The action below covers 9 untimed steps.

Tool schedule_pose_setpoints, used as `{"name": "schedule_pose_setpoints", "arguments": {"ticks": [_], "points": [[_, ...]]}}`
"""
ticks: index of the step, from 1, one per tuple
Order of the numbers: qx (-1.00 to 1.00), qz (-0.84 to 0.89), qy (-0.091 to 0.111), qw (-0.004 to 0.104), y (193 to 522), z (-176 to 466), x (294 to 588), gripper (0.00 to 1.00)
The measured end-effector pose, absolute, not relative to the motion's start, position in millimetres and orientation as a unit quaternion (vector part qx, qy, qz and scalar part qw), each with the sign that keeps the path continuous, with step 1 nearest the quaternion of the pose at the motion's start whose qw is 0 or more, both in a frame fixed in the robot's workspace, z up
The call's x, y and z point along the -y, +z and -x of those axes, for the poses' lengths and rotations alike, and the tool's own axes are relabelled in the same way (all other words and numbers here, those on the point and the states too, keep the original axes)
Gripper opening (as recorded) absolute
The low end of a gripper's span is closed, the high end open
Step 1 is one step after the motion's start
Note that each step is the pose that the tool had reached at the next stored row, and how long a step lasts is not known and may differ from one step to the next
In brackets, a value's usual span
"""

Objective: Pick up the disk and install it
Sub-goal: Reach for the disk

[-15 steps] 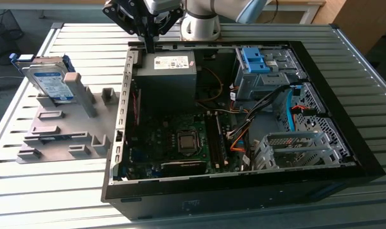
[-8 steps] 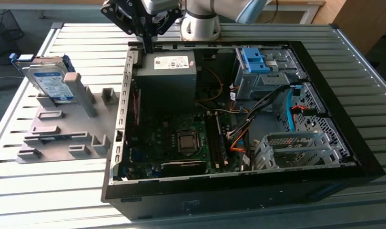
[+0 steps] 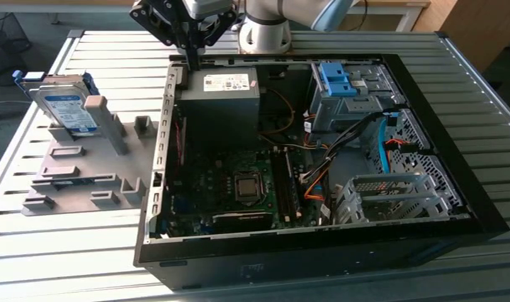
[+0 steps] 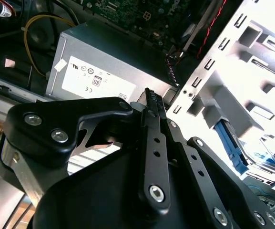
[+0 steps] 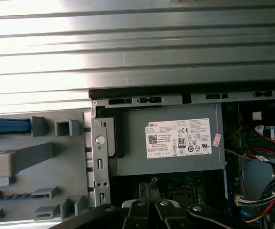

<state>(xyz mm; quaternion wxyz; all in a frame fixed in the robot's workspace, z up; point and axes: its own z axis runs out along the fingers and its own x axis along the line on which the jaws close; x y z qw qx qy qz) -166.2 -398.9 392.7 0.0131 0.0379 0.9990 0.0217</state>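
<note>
Counting the pieces gives one disk [image 3: 63,108], one gripper [image 3: 192,61] and one open computer case [image 3: 339,261], all on a slatted metal table [image 3: 62,258]. The disk leans against a post on a grey fixture board [image 3: 79,170], at the exterior view's left of the case and well apart from the gripper. The gripper hangs over the case's far rim, fingers pressed together with nothing between them, just beside the one grey power supply [image 3: 221,100]. Inside are also one blue bracket [image 3: 334,78] atop a drive cage, one motherboard [image 3: 238,182] and tangled cables [image 3: 322,170] — the case's perforated side wall [image 3: 164,151] stands between disk and interior.
</note>
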Motion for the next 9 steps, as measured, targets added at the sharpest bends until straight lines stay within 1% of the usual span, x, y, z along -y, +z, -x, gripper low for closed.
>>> {"name": "schedule_pose_setpoints", "arguments": {"ticks": [9], "points": [[-0.999, -0.038, 0.022, 0.013, 392.6, 170.3, 398.9, 0.11]]}}
